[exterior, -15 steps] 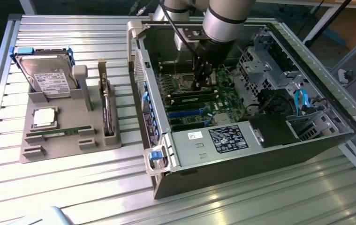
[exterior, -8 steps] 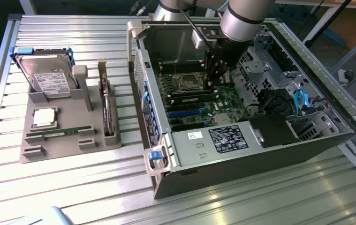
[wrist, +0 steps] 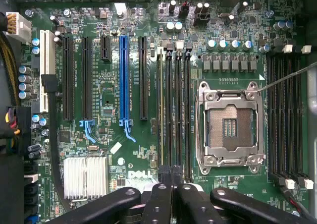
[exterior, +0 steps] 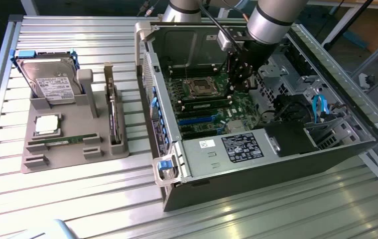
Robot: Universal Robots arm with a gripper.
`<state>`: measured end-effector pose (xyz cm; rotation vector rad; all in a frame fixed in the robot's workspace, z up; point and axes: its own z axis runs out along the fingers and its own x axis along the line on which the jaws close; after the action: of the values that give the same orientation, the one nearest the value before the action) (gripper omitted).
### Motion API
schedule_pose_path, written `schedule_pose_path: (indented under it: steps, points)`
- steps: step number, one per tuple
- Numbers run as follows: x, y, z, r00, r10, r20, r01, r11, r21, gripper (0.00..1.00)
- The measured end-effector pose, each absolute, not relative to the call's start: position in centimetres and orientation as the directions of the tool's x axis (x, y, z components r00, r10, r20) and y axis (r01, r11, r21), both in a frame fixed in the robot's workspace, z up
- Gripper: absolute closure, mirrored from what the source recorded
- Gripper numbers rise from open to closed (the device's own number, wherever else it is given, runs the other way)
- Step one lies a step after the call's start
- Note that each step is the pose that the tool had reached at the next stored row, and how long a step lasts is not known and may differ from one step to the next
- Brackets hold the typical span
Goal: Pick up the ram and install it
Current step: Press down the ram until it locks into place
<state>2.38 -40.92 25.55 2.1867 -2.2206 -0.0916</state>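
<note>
One ram (wrist: 160, 110), a thin green stick, stands on edge in a memory slot beside the empty processor socket (wrist: 230, 127); in the exterior view this ram (exterior: 205, 103) lies across the motherboard's middle. My gripper (wrist: 172, 178) hangs inside the open case just above the near ends of the memory slots, fingers pressed together with nothing visible between them. In the exterior view the gripper (exterior: 238, 83) points down at the board. A second, like ram (exterior: 56, 141) stands on edge in the grey holder outside the case.
The grey holder (exterior: 39, 162) at the exterior view's left also carries a hard drive (exterior: 48, 79), a silver processor (exterior: 47, 124) and an upright dark card (exterior: 112, 117). Case walls (exterior: 150, 89), a power supply (exterior: 242, 147) and blue cables (exterior: 319, 107) ring the board.
</note>
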Motion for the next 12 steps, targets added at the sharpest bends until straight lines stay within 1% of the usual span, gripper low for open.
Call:
schedule_pose_path:
  steps: [12]
  points:
    - [2.39,-40.92,25.55,-0.016,-1.000,-0.024,-0.998,0.015,0.059,0.90]
